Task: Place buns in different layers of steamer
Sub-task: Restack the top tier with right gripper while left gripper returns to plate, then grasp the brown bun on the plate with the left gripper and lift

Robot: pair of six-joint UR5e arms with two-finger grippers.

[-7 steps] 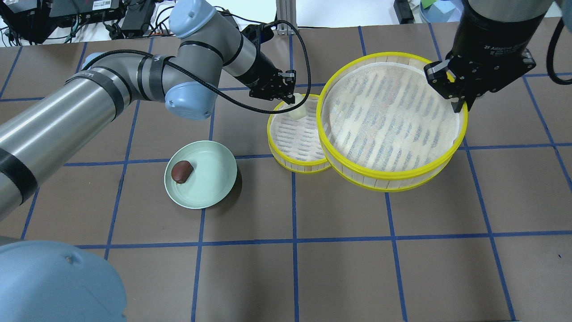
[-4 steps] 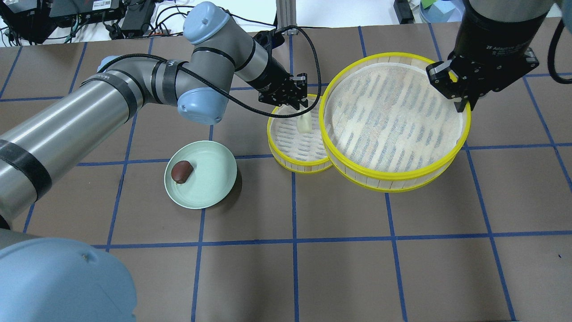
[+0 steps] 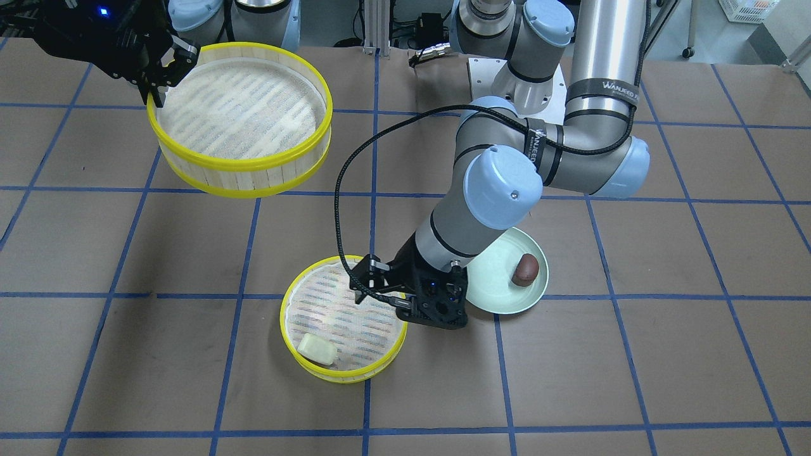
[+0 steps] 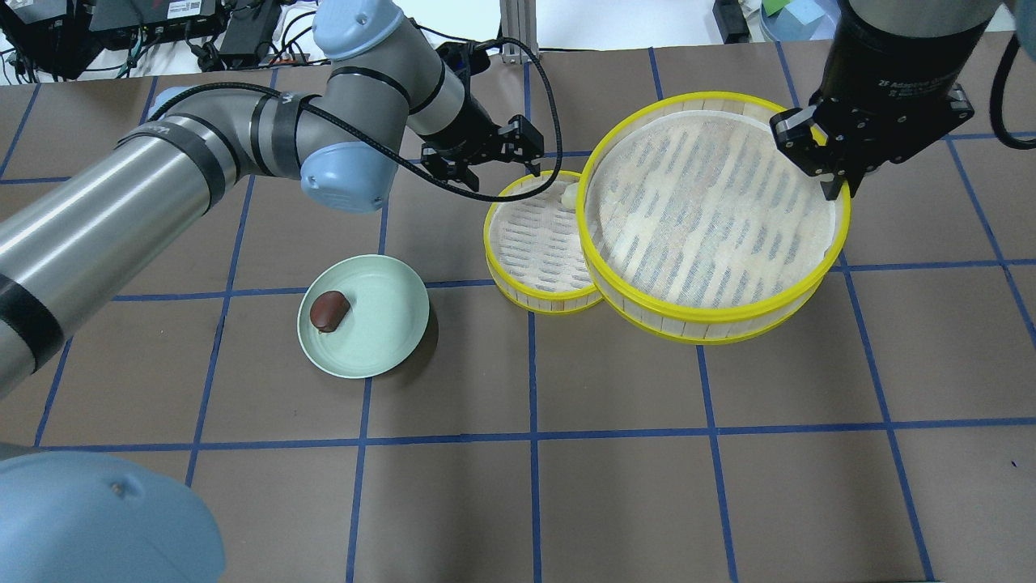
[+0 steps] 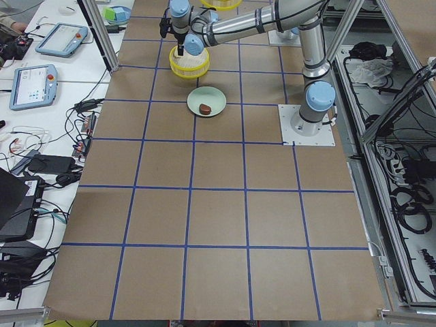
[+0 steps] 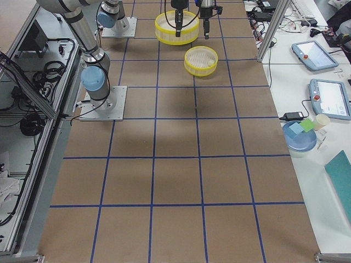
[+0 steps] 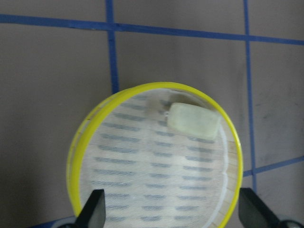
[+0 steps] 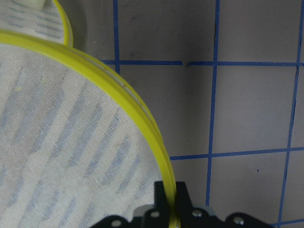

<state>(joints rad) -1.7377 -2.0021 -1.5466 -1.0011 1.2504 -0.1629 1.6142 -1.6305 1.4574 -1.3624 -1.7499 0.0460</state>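
The cream-white bun [image 3: 317, 349] lies in the steamer tray [image 3: 345, 375] standing on the table; in the overhead view [image 4: 571, 194] the other tray half hides it. My left gripper [image 4: 486, 154] is open and empty, above that tray's rim [image 7: 76, 142] on the robot's side, with the bun [image 7: 194, 120] clear of its fingers. My right gripper [image 4: 834, 190] is shut on the rim of the second steamer tray [image 4: 712, 317] and holds it in the air, overlapping the lower tray [image 4: 518, 295] in the overhead view. The reddish-brown bun [image 4: 329, 310] lies on the pale green plate [image 4: 388, 324].
The brown table top carries a grid of blue tape lines [image 4: 532, 437]. Cables and electronics [image 4: 243, 24] lie beyond its far edge. The left arm's elbow [image 3: 504, 187] hangs above the plate [image 3: 494, 291] in the front-facing view.
My left gripper has opened and let the cream-white bun down into the tray on the table. The right gripper with its tray has hardly moved.
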